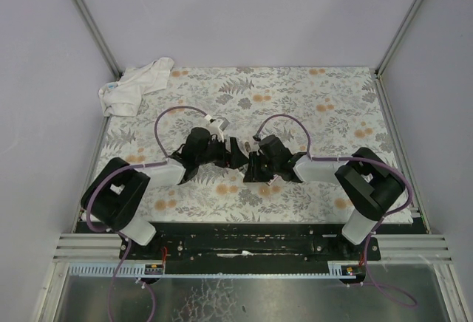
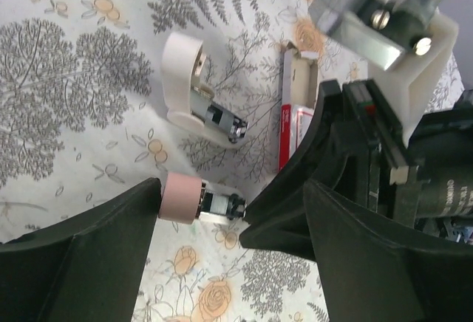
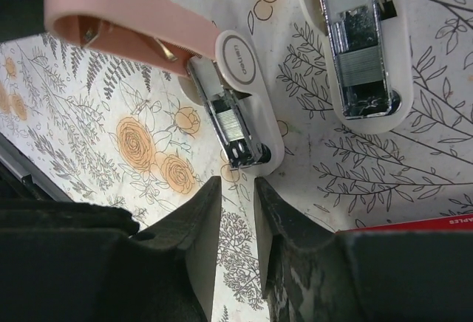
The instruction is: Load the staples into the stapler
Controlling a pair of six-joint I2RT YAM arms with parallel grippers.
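A small pink stapler [image 2: 181, 198] lies open on the flowered cloth, and my left gripper [image 2: 201, 207] is wide open close to it. Its pink lid [image 3: 126, 19] is swung up, baring the metal magazine [image 3: 229, 126] with a row of staples in it. My right gripper [image 3: 236, 185] sits just short of the magazine's tip, jaws a narrow gap apart with nothing between them. The red staples box [image 2: 290, 126] lies beside the stapler with its pale tray slid out; its edge [image 3: 414, 222] shows next to my right finger. Both grippers [image 1: 238, 156] [image 1: 253, 165] meet mid-table.
A cream stapler [image 2: 185, 71] lies open on the cloth close by, its magazine [image 3: 362, 41] holding staples. A crumpled white cloth [image 1: 137, 86] sits at the far left corner. Metal frame posts stand along both table sides.
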